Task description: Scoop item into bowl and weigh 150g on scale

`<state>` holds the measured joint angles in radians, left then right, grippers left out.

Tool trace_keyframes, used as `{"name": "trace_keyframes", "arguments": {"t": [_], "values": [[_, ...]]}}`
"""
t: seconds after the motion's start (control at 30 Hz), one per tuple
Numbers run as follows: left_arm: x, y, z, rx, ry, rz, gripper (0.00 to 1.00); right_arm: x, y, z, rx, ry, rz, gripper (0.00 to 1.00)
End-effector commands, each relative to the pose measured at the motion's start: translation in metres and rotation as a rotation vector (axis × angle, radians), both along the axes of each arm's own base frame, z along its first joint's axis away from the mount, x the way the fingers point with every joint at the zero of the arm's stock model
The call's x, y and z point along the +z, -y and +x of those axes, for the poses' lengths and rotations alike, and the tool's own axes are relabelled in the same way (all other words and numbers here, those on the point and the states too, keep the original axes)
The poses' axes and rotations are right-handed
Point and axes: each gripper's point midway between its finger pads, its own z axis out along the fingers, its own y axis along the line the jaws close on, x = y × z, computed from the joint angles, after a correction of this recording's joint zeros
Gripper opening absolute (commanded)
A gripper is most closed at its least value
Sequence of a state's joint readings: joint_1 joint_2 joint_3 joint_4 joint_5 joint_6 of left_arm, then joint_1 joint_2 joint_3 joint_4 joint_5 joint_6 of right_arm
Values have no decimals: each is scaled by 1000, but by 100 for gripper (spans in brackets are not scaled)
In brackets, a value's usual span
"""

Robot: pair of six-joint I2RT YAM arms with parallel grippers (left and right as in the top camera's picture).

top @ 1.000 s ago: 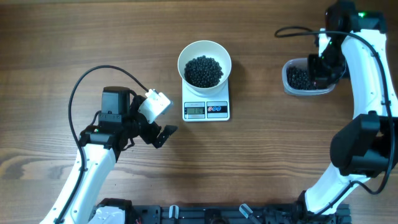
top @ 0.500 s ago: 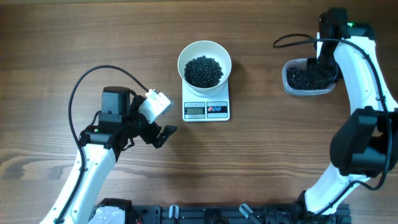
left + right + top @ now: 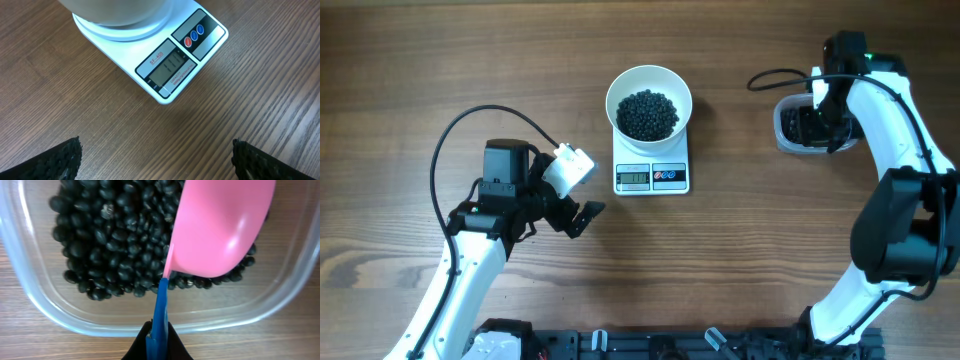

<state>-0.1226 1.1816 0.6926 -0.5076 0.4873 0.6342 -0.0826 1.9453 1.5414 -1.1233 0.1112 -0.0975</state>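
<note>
While the right tool (image 3: 159, 345) is clenched on the blue handle (image 3: 160, 305) of a pink scoop (image 3: 220, 225), the scoop's cup hangs just ahead of it over a clear container (image 3: 30, 290) part-filled with the item (image 3: 115, 240). Whether the cup holds any cannot be told. The left tool (image 3: 157, 160) is released, fingers spread wide above the table (image 3: 100, 130). Just ahead of it sits the scale (image 3: 170, 70), carrying the white bowl (image 3: 620, 95), which holds a heap of the same dark pieces.
</note>
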Motion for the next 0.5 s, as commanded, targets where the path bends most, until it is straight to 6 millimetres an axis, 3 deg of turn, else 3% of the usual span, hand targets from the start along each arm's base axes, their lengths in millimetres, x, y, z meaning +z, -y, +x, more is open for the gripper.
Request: {"name": "trace_keyframes", "arguments": {"t": [0.0,0.23,0.47], "values": [[0,4,-4,-28,7,-10,100,-10,-28,5,3,15,165,4],[0,4,-4,-29,8,-10,100,-8,-38,2,-35,4,228,4],[0,4,-4,-29,7,-10,100,1,-28,-5,-135,-15,304,4]]}}
